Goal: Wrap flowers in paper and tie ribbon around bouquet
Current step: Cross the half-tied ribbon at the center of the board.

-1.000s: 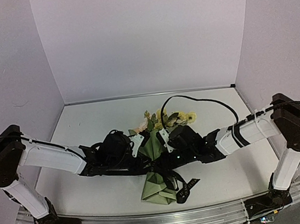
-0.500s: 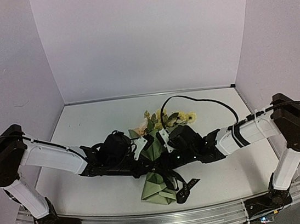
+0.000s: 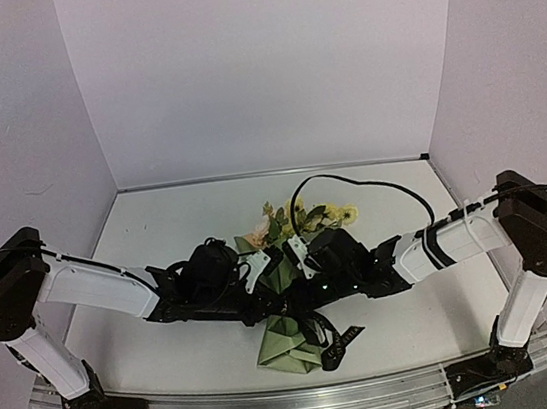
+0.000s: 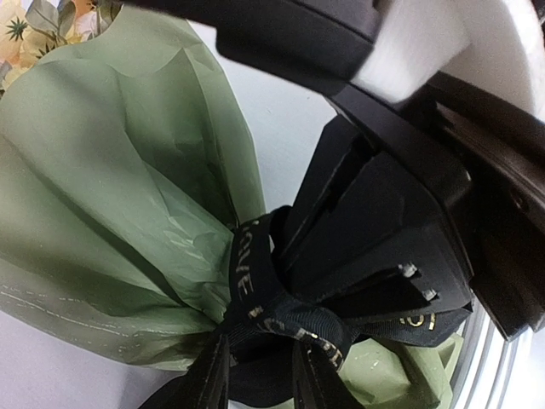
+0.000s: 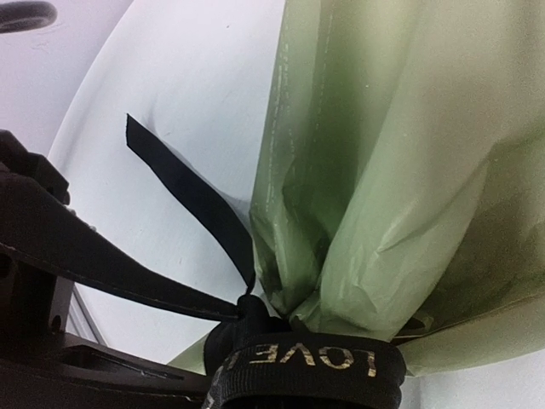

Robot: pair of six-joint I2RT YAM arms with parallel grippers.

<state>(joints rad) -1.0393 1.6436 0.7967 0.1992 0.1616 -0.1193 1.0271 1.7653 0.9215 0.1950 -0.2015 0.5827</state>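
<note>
The bouquet [image 3: 284,344] lay on the tabletop [image 3: 156,230], its long axis running from the narrow near end to the flowers [image 3: 308,218]. The ribbon [image 5: 298,362] was cinched round its waist. The right end effector [image 3: 298,255] sat closed against the knot, opposite the left end effector [image 3: 258,267], whose opening could not be told. The ribbon's pale lettering read "LOVE".

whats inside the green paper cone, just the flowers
Pale yellow flowers and leaves poke past the wide rim of the paper. Their stems are covered by the paper, which the black ribbon cinches at the neck, so nothing else inside can be seen.
</note>
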